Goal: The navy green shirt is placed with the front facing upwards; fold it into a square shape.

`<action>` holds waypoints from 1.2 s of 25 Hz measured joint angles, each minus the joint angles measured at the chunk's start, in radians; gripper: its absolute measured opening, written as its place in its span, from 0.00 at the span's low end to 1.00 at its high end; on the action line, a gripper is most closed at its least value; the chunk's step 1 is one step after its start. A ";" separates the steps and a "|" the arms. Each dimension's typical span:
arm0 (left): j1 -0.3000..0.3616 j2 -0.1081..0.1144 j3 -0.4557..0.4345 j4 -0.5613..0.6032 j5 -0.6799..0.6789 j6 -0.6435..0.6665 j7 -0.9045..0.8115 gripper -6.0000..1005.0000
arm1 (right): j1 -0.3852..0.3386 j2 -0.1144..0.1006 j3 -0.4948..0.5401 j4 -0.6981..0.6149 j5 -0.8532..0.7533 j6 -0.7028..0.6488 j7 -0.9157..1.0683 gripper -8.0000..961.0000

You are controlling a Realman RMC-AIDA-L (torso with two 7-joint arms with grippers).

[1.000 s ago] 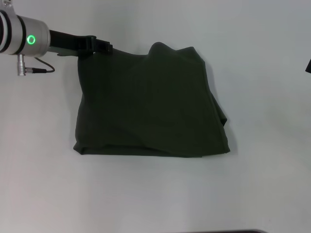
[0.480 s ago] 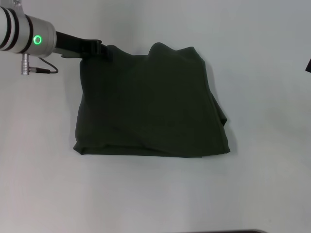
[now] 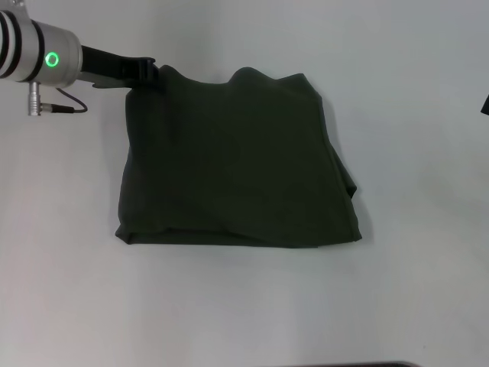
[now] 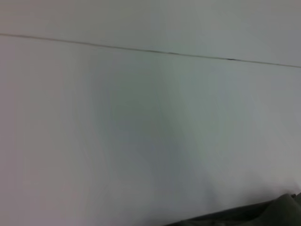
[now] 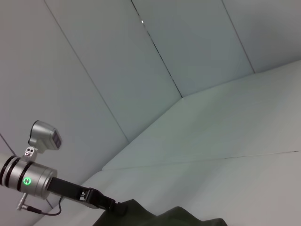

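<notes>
We are reaching our left gripper to the far-left corner of the soft, light, floppy dark olive-green cotton shirt, folded roughly square mid-table and best pinched at corners; finger state unclear.

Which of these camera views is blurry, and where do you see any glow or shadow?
Left wrist view: soft and blurred, mostly bare table, a sliver of the olive green shirt. Head view: sharp; green ring light glows on the left arm; shirt folds nearly lost in darkness. Right wrist view: clear.

left gripper fingertips buried in shirt corner
</notes>
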State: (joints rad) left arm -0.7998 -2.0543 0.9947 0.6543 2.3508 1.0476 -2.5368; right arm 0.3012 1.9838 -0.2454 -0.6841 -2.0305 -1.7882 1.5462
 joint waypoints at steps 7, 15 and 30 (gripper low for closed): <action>0.015 0.002 -0.053 0.001 0.002 0.001 0.000 0.10 | 0.001 0.001 0.000 0.000 -0.001 0.001 0.000 0.80; 0.026 0.004 -0.075 0.004 -0.002 0.006 0.010 0.12 | 0.004 0.001 0.000 0.000 0.000 0.001 0.000 0.80; 0.106 0.015 -0.271 0.177 -0.065 0.182 0.032 0.28 | 0.015 0.001 0.000 0.000 0.001 0.001 0.001 0.80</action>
State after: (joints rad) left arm -0.6939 -2.0391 0.7238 0.8309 2.2853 1.2292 -2.5045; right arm 0.3157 1.9845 -0.2454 -0.6842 -2.0293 -1.7870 1.5474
